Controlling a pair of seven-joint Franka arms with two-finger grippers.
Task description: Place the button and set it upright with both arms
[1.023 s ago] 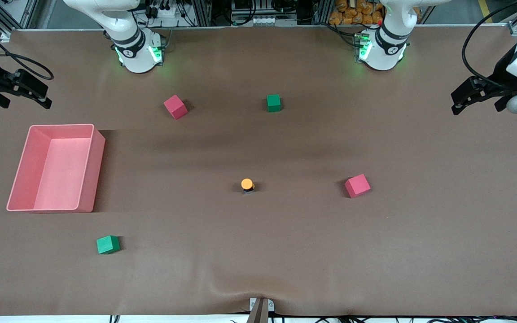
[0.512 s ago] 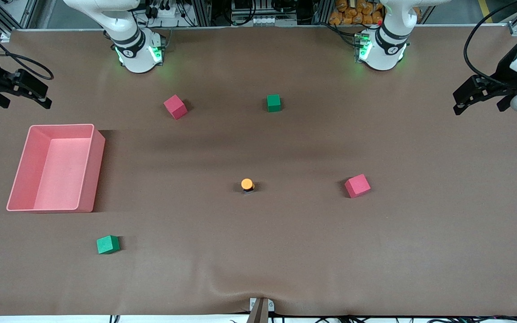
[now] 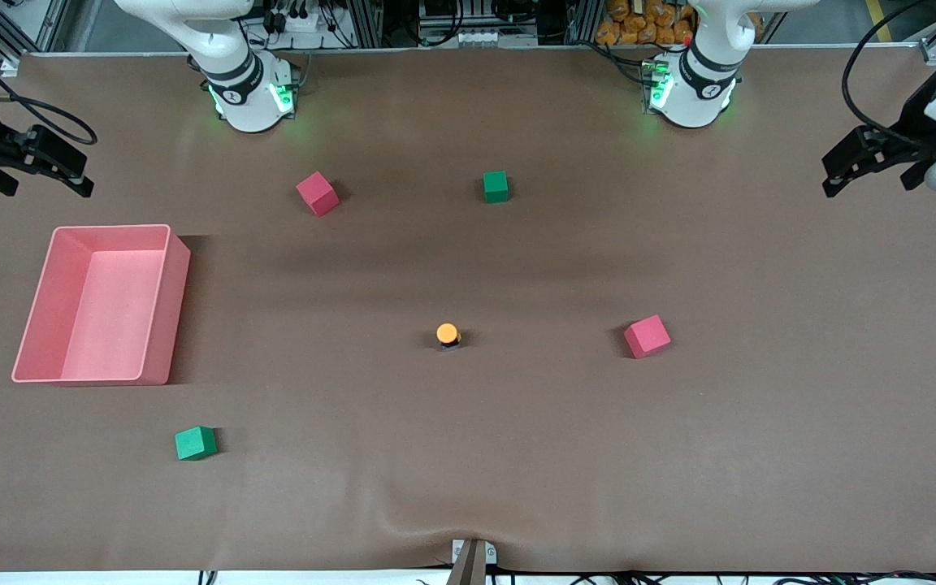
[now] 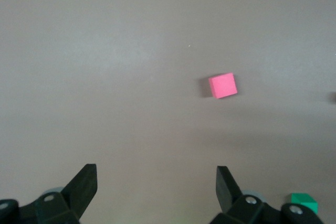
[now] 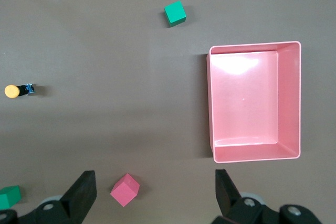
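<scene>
Brown mat covers the table (image 3: 517, 455), wrinkled at the camera edge; racks & cables along the base side. R gripper (image 3: 49, 166) hangs over the right arm's end, jaws wide apart, empty. Then 1 pink bin (image 3: 161, 305), 2 green cubes (image 3: 195, 443) (image 3: 496, 186), 2 red cubes (image 3: 318, 193) (image 3: 647, 336). 1 button (image 3: 448, 334) stands mid-table, orange cap up, between bin & nearer red cube. L gripper (image 3: 862, 166) over the left arm's end, wide open, empty.

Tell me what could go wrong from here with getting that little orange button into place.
The button is tiny, so a wide-open end effector could tip or push it rather than grip it. Both the left end effector and right end effector hang over the table ends, so each faces a long reach. The red cube sits between the button and the left arm's end, where a low approach might clip it.
</scene>
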